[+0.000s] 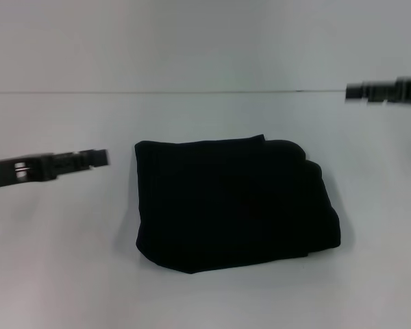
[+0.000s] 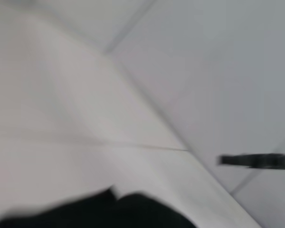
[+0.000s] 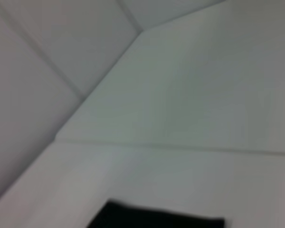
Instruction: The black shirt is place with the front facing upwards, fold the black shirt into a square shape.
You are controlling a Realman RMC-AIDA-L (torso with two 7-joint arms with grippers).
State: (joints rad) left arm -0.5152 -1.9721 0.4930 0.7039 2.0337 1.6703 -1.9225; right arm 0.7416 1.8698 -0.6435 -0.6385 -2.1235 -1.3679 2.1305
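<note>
— Where, the large soft black cloth shirt [image 1: 233,204]?
— Folded into a rough square on the plain white bench [image 1: 61,274], between the two pincers, touching neither. Just to the right of the black left pincer [image 1: 99,158]; well below and to the left of the black right pincer [image 1: 354,91].
— Edges?
— Left edge fairly straight, facing the left pincer's tip. Right side rounder, layers stacked and bulging. Near corner sagging to a blunt point. No lettering showing.
— Room to move?
— Bare bench all round: a narrow strip between left pincer and cloth, a wide stretch from the cloth's far right corner up to the right pincer, more open surface beyond the far edge up to the seam between the two bench tops.
— Pincer states?
— Cannot tell for either; holding nothing, both off the cloth. From the left wrist, a black hem [image 2: 109,211] and the other arm's tip [image 2: 256,161] farther off.
</note>
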